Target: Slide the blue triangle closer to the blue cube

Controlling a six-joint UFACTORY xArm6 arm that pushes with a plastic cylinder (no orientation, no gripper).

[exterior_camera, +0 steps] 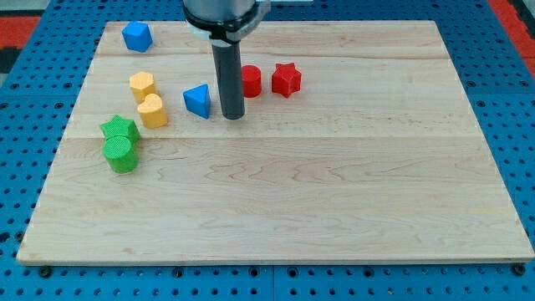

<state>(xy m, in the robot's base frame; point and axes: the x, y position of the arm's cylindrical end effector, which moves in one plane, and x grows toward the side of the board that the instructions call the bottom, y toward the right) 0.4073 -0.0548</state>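
Rod upright, my tip point(232, 116) on board.

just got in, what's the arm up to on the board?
It's a pushing job: slide the blue triangle toward the blue cube. My tip sits just to the view's right of the triangle, close beside it; contact can't be confirmed. The cube is at the board's top left, well apart from the triangle. Two yellow blocks lie left of the triangle, two green blocks below those, and a red block and red star sit right of the rod.
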